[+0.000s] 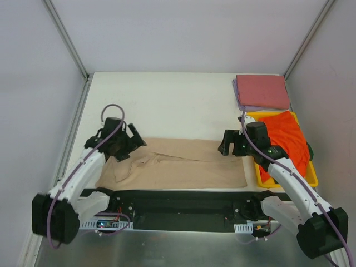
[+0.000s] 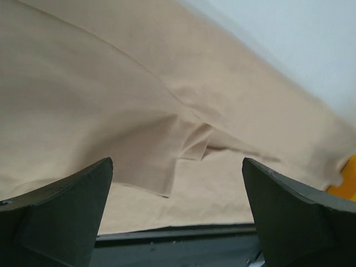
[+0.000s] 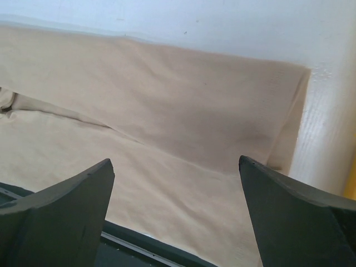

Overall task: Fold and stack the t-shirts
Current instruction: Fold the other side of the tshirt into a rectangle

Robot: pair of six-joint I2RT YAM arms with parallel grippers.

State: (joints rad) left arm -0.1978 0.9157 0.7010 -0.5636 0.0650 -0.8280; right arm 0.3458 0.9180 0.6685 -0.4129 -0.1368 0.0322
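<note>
Seen from above, the tan t-shirt lies as a long band along the near edge of the desk. Its long axis runs straight from the left gripper to the right gripper. Each gripper sits over the far corner of one end.

Only this overhead view shows the other garments. Just outboard of the right gripper, an orange-red t-shirt is heaped in a yellow tray. Well beyond that gripper, at the desk's far corner, a folded pink-red t-shirt rests on a lavender t-shirt, whose edge peeks out beneath it.

The overhead view shows that the jaws stand open, and the wrist cameras do too. On the left wrist, the two fingers are spread wide with nothing between them. The tan cloth fills the space below and ahead, and a small tucked pleat and slanting creases sit just ahead of the gap.

On the right wrist, the fingers are equally wide and empty. Ahead and to the outer side of this gripper, the shirt ends in a straight, stitched hem with bare white desk past it. A lengthwise fold line runs back under the gripper.

The hem end therefore points toward the right gripper, and the rumpled, flap-shaped end lies at the left gripper.
</note>
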